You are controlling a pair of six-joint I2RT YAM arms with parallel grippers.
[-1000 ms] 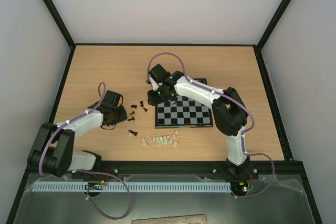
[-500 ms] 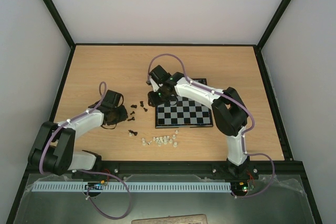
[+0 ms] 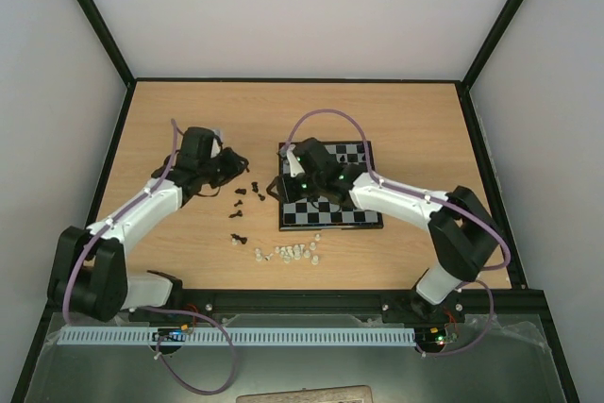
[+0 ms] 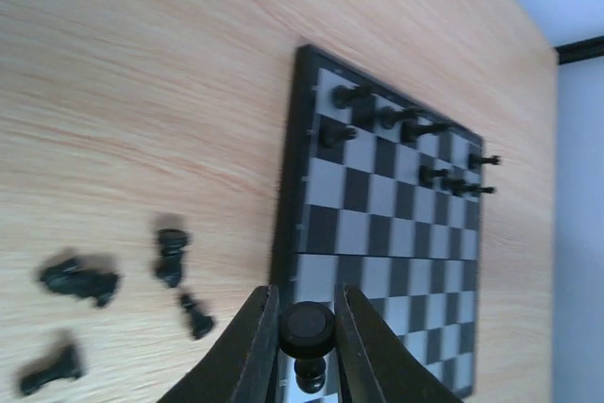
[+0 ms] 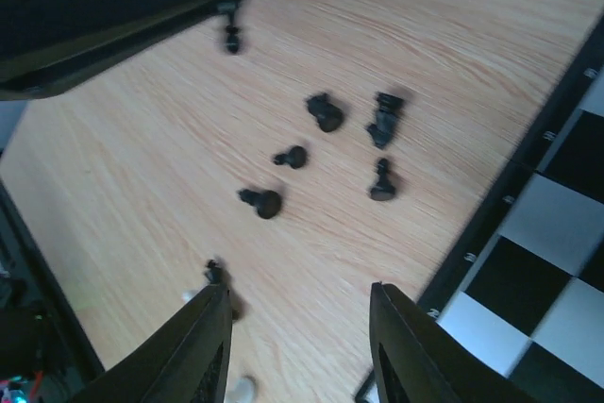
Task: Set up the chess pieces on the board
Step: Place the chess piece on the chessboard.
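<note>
A: What is the left gripper [image 4: 307, 332] doing?

B: It is clenched on one black chessman [image 4: 309, 326], round head down, squeezed between both fingers. In the top view it sits out past the left rim of the board [image 3: 332, 216], not over any square.

A: And the right gripper [image 5: 298, 327]?

B: Released, its fingers spread wide. It hangs over the surface [image 5: 377, 7] just outside that same left rim of the board. The rim and a few squares show at the right edge of its own camera.

A: Where are the chess pieces [image 4: 349, 96]?

B: In two lots. Several sit on the board's far rows, at the end of the board away from the arms' bases. Some are along the last row and a few are one row in. I cannot tell from here which kind each one is.

A: The other lot?

B: Loose black chessmen [image 5: 326, 112] are scattered on the surface left of the board. Some are tipped on their sides, and none touches the board's rim.

A: Anything else near the board?

B: A cluster of whitish chessmen [image 3: 288, 253] lies on the surface just off the board's near-left corner, toward the arms and apart from the black ones
</note>
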